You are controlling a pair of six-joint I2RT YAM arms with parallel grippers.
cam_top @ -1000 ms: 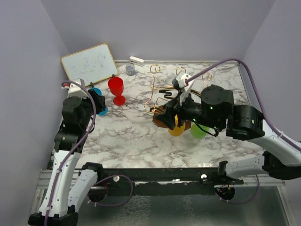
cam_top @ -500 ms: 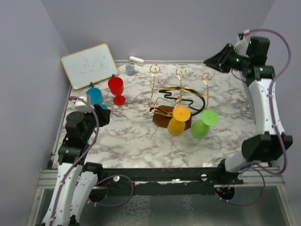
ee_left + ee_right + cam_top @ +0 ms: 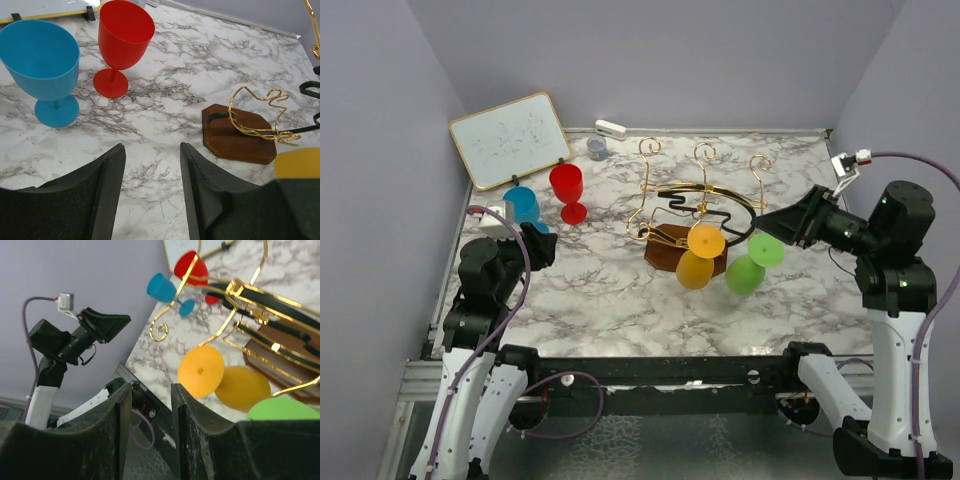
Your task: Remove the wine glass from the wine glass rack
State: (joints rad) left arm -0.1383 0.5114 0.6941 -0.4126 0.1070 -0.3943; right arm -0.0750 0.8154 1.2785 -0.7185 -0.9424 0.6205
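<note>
The gold wire wine glass rack (image 3: 698,200) stands mid-table on a dark wooden base (image 3: 667,250). An orange wine glass (image 3: 700,256) and a green wine glass (image 3: 752,262) hang upside down from its near side. My right gripper (image 3: 790,226) is open and empty, just right of the green glass and pointing at it. In the right wrist view the orange glass (image 3: 201,371) and green glass (image 3: 280,410) lie past my open gripper (image 3: 151,405). My left gripper (image 3: 535,245) is open and empty at the left; its wrist view shows the rack base (image 3: 235,135) beyond it (image 3: 152,165).
A red wine glass (image 3: 567,190) and a blue wine glass (image 3: 523,205) stand upright at the left, near my left gripper. A whiteboard (image 3: 510,138) leans at the back left, with a small grey cup (image 3: 597,148) and a white object (image 3: 610,128) by the back wall.
My right arm left the rack, swung up to the back right corner, then came down beside the green glass. The left arm has barely moved. Both glasses still hang on the rack.
</note>
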